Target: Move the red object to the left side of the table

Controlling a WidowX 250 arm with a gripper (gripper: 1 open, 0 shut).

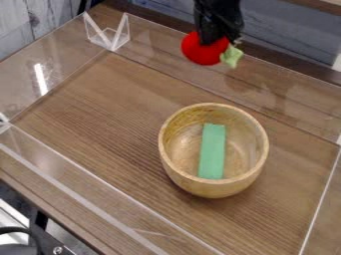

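Note:
The red object (202, 48), a small round red toy fruit with a green leafy tip (232, 56), hangs in the air above the far part of the table (107, 110). My black gripper (214, 36) comes down from the top edge and is shut on the red object from above. The fruit is well clear of the tabletop, behind and slightly left of the wooden bowl.
A wooden bowl (213, 149) with a flat green block (213, 150) inside stands right of centre. Low clear acrylic walls (54, 164) border the table, and a clear folded stand (107, 32) sits at the far left corner.

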